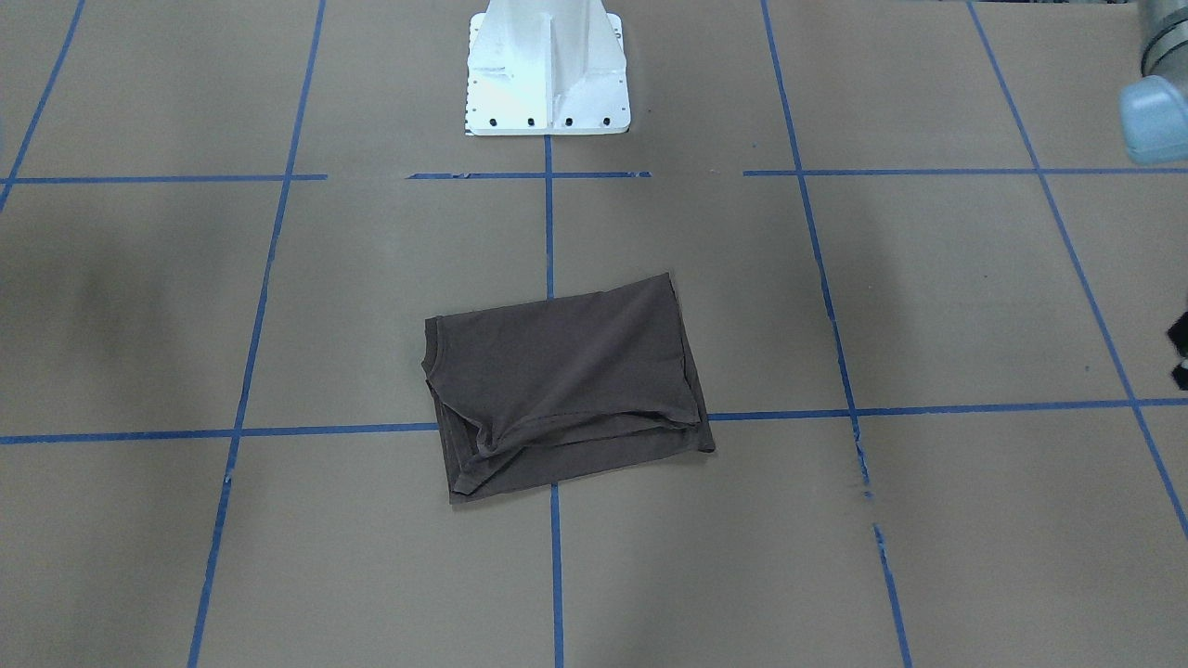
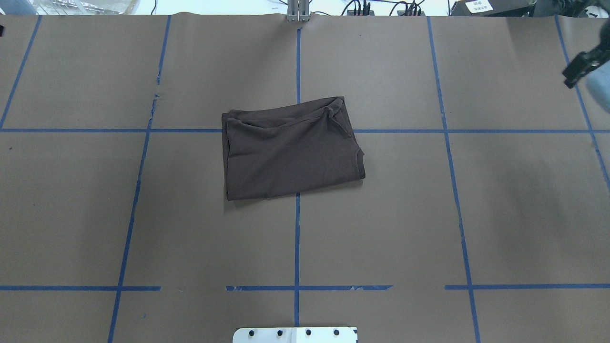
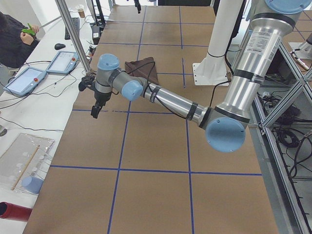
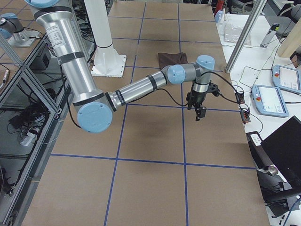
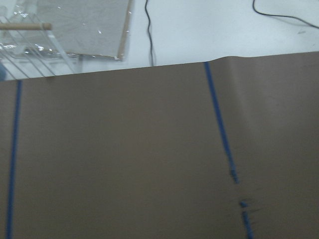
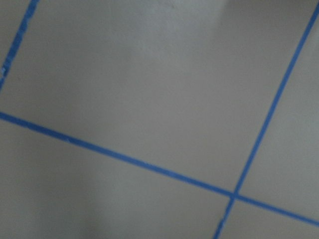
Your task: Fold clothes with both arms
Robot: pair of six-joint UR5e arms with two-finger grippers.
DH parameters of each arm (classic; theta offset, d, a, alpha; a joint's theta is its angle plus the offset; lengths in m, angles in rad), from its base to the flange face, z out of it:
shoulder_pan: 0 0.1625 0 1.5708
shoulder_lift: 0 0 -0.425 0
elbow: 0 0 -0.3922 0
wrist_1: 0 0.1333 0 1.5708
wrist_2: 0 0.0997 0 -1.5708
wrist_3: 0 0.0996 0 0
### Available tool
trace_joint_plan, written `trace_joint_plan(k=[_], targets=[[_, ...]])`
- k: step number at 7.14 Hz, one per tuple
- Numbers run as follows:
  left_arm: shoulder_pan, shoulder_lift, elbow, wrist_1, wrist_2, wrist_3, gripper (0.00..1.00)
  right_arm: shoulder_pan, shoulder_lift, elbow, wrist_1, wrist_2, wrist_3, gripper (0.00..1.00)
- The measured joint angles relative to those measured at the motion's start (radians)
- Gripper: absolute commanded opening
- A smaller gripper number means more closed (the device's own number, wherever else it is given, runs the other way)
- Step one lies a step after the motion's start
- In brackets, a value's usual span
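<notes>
The left end effector (image 3: 94,111) hangs over the left end of the tabletop (image 2: 429,214); I cannot tell if it is spread or pressed together. The shirt (image 2: 290,150) lies folded at the centre. The right end effector (image 4: 199,113) hangs over the right end, its state likewise unclear.

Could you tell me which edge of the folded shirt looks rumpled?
The far edge of the shirt, away from the base: layers overlap and bunch there, while the near edge lies straight.
</notes>
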Motion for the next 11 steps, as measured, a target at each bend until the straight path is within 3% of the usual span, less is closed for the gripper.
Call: trace_joint_plan(k=[2, 3, 5, 6, 8, 11], targets=[[-0.15, 0.102, 0.04, 0.037, -0.039, 0.432, 1.0, 0.133, -0.142, 0.012, -0.003, 0.163, -0.122, 1.0], [-0.185, 0.16, 0.059, -0.003, -0.08, 0.506, 1.0, 0.15, -0.16, 0.01, 0.005, 0.19, -0.129, 1.0], [-0.203, 0.212, 0.081, -0.167, -0.108, 0.466, 1.0, 0.156, -0.158, 0.007, 0.02, 0.197, -0.064, 1.0], [-0.203, 0.21, 0.084, -0.173, -0.105, 0.36, 1.0, 0.157, -0.174, 0.007, 0.047, 0.199, -0.031, 1.0], [-0.148, 0.214, 0.056, -0.07, -0.098, 0.189, 1.0, 0.163, -0.237, 0.004, 0.134, 0.207, -0.001, 1.0], [-0.06, 0.238, -0.061, 0.255, -0.11, 0.199, 1.0, 0.183, -0.287, 0.001, 0.16, 0.229, 0.006, 1.0]])
